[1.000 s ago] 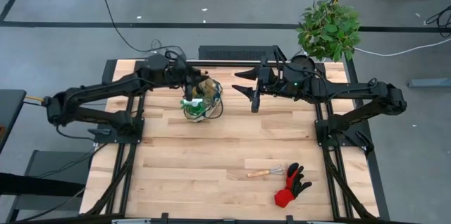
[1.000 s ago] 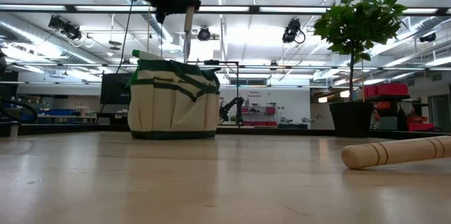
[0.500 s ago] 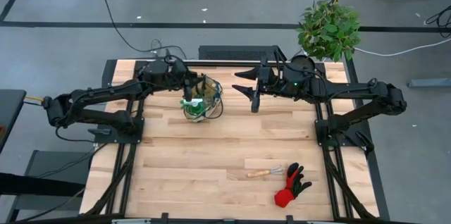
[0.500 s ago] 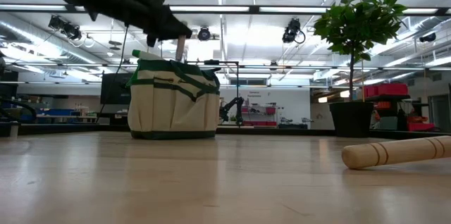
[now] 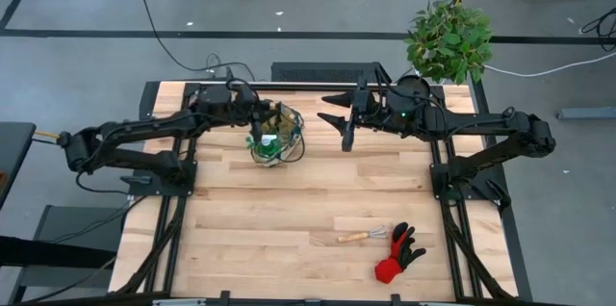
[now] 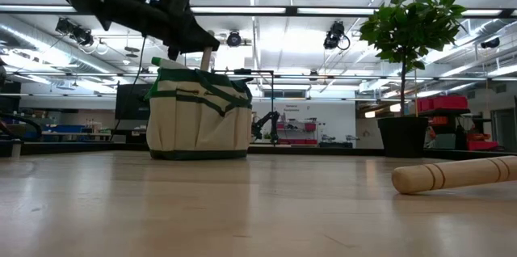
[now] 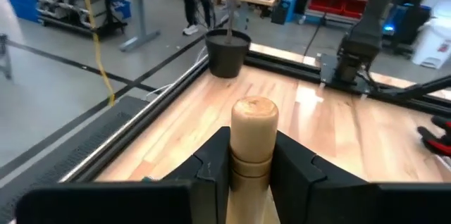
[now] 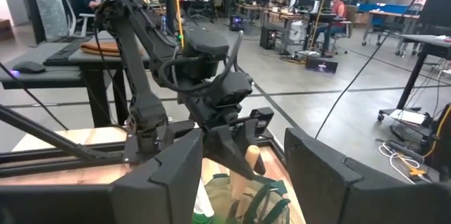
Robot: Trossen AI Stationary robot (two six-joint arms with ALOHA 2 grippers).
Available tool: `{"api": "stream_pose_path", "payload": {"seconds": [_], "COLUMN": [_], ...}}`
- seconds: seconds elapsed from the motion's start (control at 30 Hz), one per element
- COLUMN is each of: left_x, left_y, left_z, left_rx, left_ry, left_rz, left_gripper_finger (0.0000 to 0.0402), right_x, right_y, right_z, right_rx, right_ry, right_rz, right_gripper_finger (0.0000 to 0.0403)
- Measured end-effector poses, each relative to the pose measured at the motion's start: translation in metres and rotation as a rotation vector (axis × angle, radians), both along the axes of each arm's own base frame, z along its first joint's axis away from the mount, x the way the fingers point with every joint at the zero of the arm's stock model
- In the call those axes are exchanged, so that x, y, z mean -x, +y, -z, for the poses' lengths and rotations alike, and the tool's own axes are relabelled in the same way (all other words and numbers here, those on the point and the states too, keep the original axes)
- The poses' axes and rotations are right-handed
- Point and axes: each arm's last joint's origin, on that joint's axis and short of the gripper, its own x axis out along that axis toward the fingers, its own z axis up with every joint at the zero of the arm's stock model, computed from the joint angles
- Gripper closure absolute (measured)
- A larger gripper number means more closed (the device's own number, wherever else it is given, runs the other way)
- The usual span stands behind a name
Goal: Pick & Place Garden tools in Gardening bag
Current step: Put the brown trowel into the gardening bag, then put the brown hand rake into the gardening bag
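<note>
— Looking from the left first: what is the left tool [image 5: 260, 115] doing?
— It hangs over the gardening bag [image 5: 276, 136] at the far left-centre of the counter [image 5: 289, 210], its fingers [image 7: 211, 164] pinching a wooden-handled tool [image 7: 254, 136] by the round handle. In the low view the handle [image 6: 207, 57] stands nearly upright, its lower part down inside the bag's [image 6: 199, 111] mouth.

— Anything else in the bag?
— A green spray bottle [image 6: 166, 63] pokes out at its left rim; from above its white and green top [image 5: 260, 140] shows on the bag's near-left side.

— And further right?
— The right tool [image 5: 337, 120] hovers just right of the bag, apart from it, fingers [image 8: 162, 175] spread wide and holding nothing. Its own camera looks past them at the left arm and the bag [image 8: 243, 199].

— What remains outside the bag?
— Near the front right of the counter lies a second wooden-handled tool [image 5: 361, 236], and touching its metal end, a red-and-black glove [image 5: 397, 253]. The low view shows that handle [image 6: 456, 174] lying flat at the right.

— The far right corner?
— A potted plant [image 5: 449, 41] stands there, well apart from the bag.
</note>
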Motion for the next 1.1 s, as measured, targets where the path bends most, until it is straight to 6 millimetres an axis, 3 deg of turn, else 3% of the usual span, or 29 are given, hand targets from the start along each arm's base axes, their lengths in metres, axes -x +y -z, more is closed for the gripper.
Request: {"api": "stream_pose_path", "payload": {"seconds": [0.6, 0.83, 1.1], "left_x": [-0.015, -0.015, -0.015], "left_y": [0.003, 0.003, 0.003], "left_z": [0.016, 0.016, 0.016], "left_rx": [0.019, 0.009, 0.01], "left_ry": [0.028, 0.03, 0.03], "left_rz": [0.024, 0.016, 0.016], "left_gripper_finger": [0.0324, 0.0297, 0.0292], "right_x": [-0.001, -0.001, -0.001], "right_y": [0.0, 0.0, 0.0], "right_z": [0.001, 0.001, 0.001], "right_rx": [0.0, 0.0, 0.005], "right_ry": [0.002, 0.002, 0.004], "right_rz": [0.0, 0.0, 0.0], "right_gripper_finger": [0.0202, 0.0202, 0.0202]}}
